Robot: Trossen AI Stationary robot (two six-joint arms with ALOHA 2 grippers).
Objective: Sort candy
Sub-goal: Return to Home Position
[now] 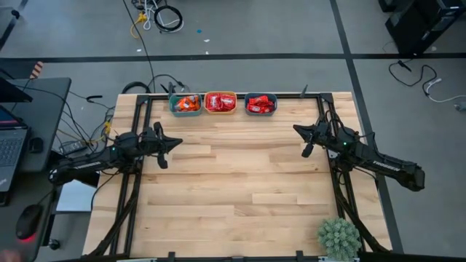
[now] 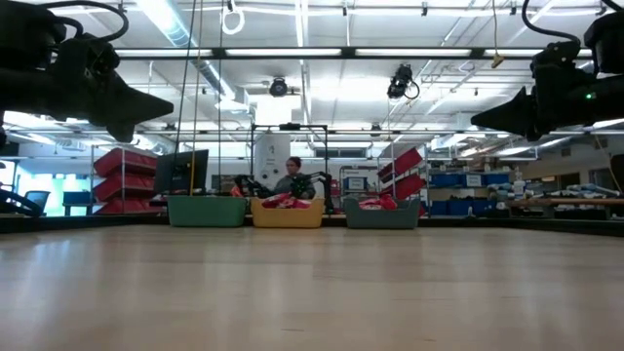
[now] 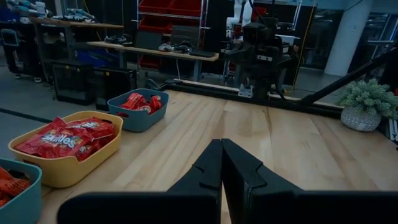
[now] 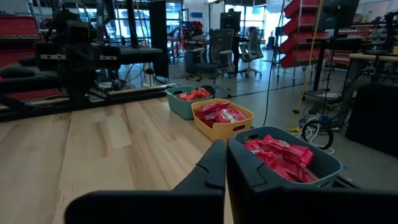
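Observation:
The candy lies in three small bowls in a row at the table's far edge: orange wrappers in the teal bowl (image 1: 186,103), red ones in the yellow bowl (image 1: 220,102) and red ones in the blue bowl (image 1: 261,104). All three also show in the low view (image 2: 207,210) (image 2: 288,211) (image 2: 380,212). My left gripper (image 1: 175,143) hovers shut above the table's left side, touching nothing (image 3: 222,163). My right gripper (image 1: 298,129) hovers shut above the right side, just short of the blue bowl (image 4: 287,158), touching nothing (image 4: 225,163).
A small potted plant (image 1: 338,237) stands at the table's near right corner. Bare wood (image 1: 240,182) stretches between the two arms. A desk with a laptop (image 1: 11,145) sits off the left edge. A person (image 2: 293,178) sits in the room beyond the bowls.

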